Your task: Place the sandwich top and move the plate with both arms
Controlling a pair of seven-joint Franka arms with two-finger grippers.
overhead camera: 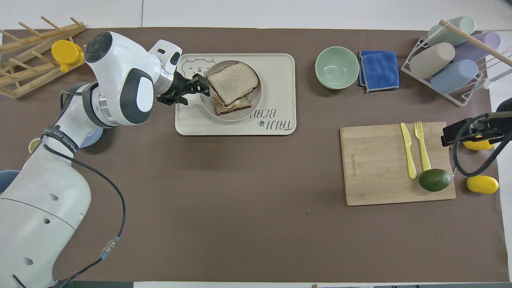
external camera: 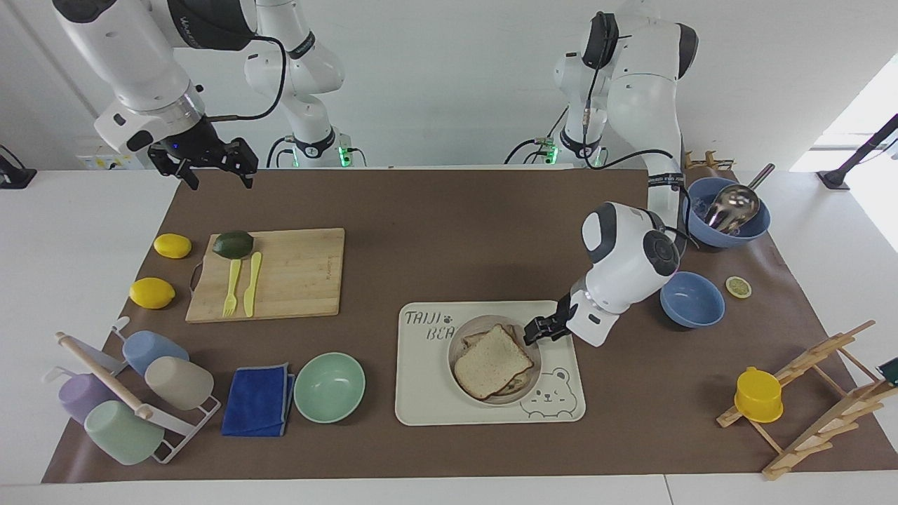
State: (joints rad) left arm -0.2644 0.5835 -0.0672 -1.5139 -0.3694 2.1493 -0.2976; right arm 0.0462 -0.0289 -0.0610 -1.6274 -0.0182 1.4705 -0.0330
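The sandwich top [external camera: 492,361] lies askew on a toasted slice on the plate [external camera: 508,398], which sits on the cream bear-printed tray [external camera: 428,393]. My left gripper [external camera: 534,330] is low at the plate's rim on the side toward the left arm's end and is opening. In the overhead view the sandwich top [overhead camera: 233,82], plate [overhead camera: 242,115] and left gripper [overhead camera: 197,82] show the same. My right gripper [external camera: 217,172] waits open and empty in the air, over the mat's edge by the robots at the right arm's end.
A mint-green bowl [external camera: 329,387] and blue cloth [external camera: 258,400] lie beside the tray. A cutting board [external camera: 295,273] holds an avocado, fork and knife, with two lemons beside it. A cup rack [external camera: 126,393], two blue bowls [external camera: 692,299] and a wooden rack [external camera: 814,393] stand at the table's ends.
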